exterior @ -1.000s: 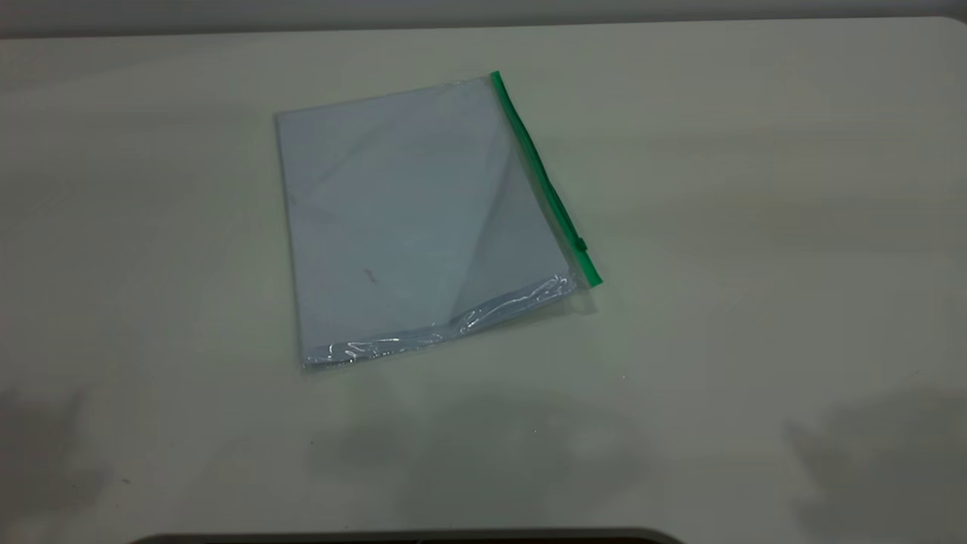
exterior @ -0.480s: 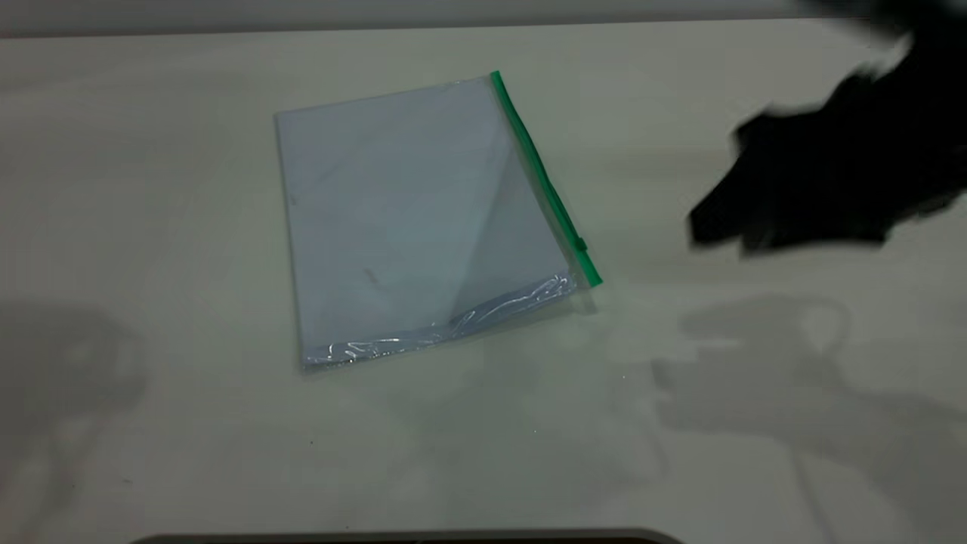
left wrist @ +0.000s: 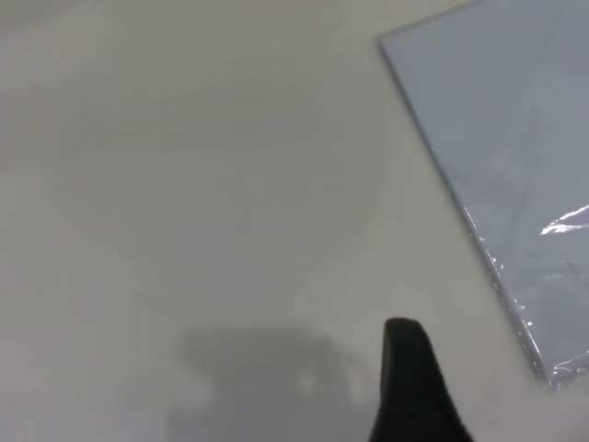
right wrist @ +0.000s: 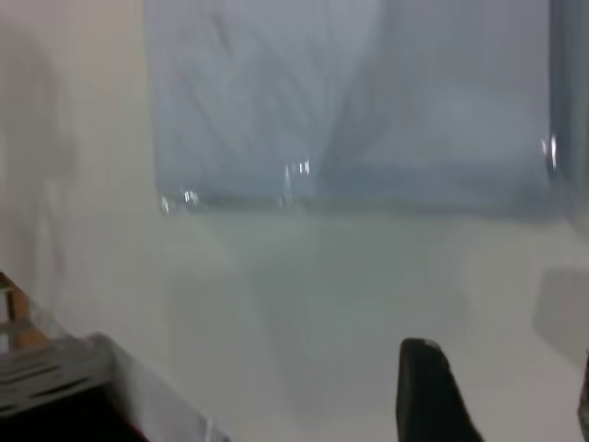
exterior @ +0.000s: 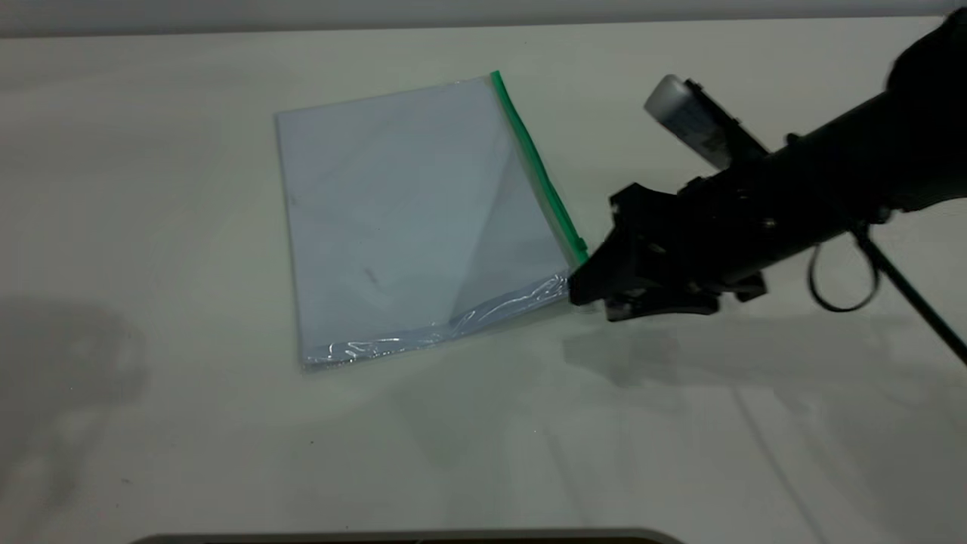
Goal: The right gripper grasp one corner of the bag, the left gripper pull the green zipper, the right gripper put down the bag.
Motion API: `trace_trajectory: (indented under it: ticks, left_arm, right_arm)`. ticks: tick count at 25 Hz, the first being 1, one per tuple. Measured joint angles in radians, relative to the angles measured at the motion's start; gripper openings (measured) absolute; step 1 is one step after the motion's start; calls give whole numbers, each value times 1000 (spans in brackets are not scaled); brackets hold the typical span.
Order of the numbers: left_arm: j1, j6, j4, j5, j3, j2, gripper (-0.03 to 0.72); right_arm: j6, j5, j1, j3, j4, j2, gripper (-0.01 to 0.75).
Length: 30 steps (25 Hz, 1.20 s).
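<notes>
Pale table (exterior: 189,453) holds our bag (exterior: 408,219). Our right gripper (exterior: 585,291), jaws' state unclear, nears its green-zipper (exterior: 540,170) corner (exterior: 578,261); thin plastic may slip.

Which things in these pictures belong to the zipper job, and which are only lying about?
For the job:
- clear flat plastic bag with a pale sheet inside
- narrow green zipper along one bag edge
- near green-tipped corner of the bag
- black right gripper at that corner
- black left gripper, apart from the bag

Lying about:
- nothing; only the pale table
</notes>
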<state>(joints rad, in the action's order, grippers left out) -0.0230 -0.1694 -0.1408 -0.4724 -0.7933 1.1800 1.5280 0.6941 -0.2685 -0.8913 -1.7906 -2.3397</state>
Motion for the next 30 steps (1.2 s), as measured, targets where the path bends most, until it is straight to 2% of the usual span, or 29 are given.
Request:
trace_trajectory:
  ticks: [4, 14, 22, 26, 30]
  left_arm:
    - [0, 0, 0, 0, 0, 0, 515]
    - [0, 0, -17, 1, 0, 0, 515]
    - [0, 0, -18, 1, 0, 0, 515]
    - [0, 0, -18, 1, 0, 0, 515]
    - [0, 0, -18, 1, 0, 0, 515]
  right_arm:
    - [-40, 60, 1, -73, -1, -64, 430]
    - [-76, 60, 28, -128, -2, -104, 430]
    - [-178, 170, 52, -126, 104, -110, 430]
    - [-200, 96, 54, -126, 164, -110, 430]
    - [-118, 61, 54, -127, 43, -121, 430]
